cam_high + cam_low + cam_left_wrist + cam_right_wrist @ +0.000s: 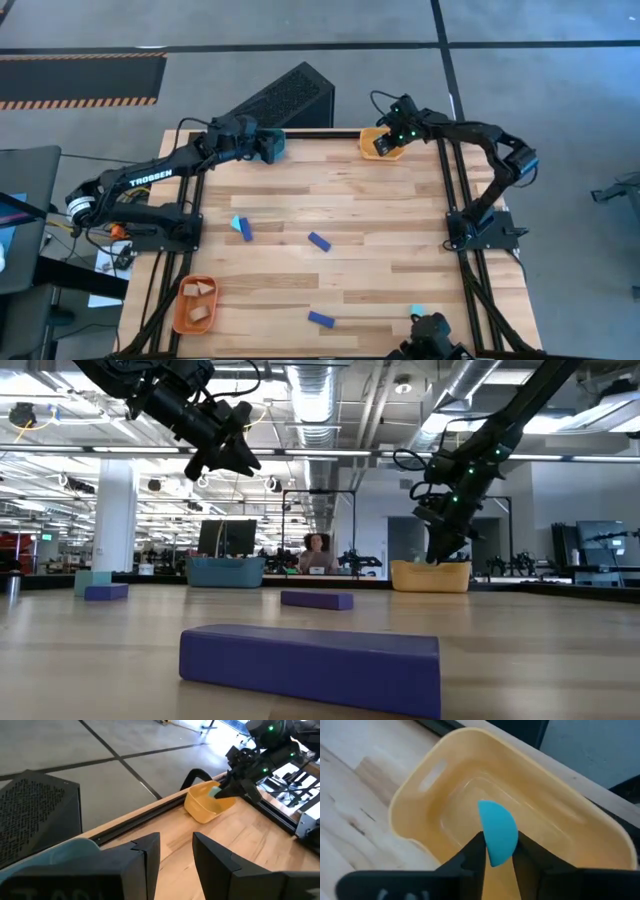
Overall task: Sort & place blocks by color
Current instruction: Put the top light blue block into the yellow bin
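A: Blocks, mostly loose on the worktop (380, 250): smooth dark blue bars (319, 241) mid-frame and lower centre, tan wooden pieces (198, 289) in the orange tray (178, 318) at lower left.

B: And the arms?

A: The right gripper (496, 854) hangs over the glossy yellow tray (420, 827) at upper centre-right, fingers pinching a rounded cyan chunk (497, 837), directly above the tray's floor.

B: So it drops straight down, I'd guess.

A: Likely. The left gripper (176, 851) waits beside the teal tray (274, 146), upper centre, fingers parted, empty.
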